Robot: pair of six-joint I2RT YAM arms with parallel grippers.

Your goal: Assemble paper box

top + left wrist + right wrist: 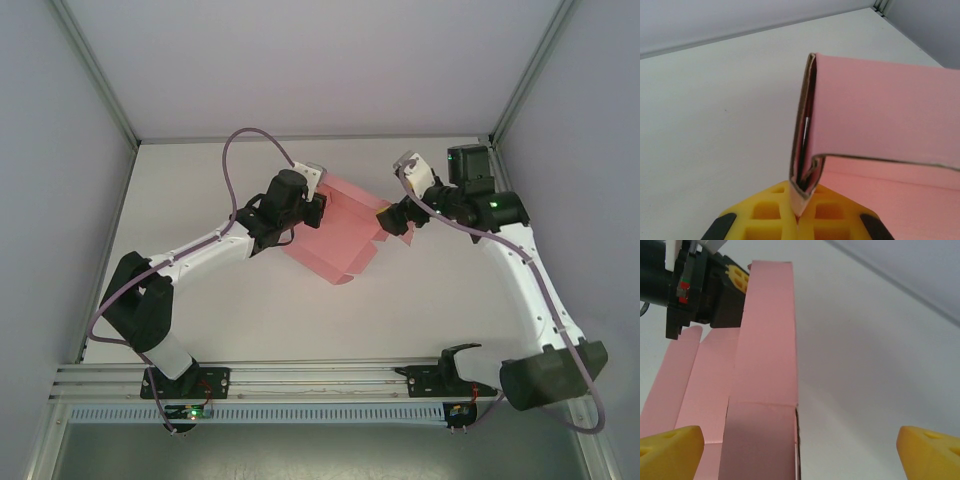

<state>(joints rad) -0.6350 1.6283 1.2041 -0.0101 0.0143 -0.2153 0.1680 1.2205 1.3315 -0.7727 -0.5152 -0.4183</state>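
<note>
Table (400, 320) lies open at six o'clock of the paper box (335, 245); left end effector (316, 207) blocks ten, right end effector (393, 222) crowds three.

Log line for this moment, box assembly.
left tool: shut on paper box corner | right tool: open, facing box | state: partly folded

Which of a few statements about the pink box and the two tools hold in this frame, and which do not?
1. The left tool is shut on a folded edge of the paper box. True.
2. The right tool is clamped on the box. False: it stands wide open.
3. The box lies fully flat on the table. False: one panel is folded up off the surface.
4. The box is pink and the table white. True.
</note>
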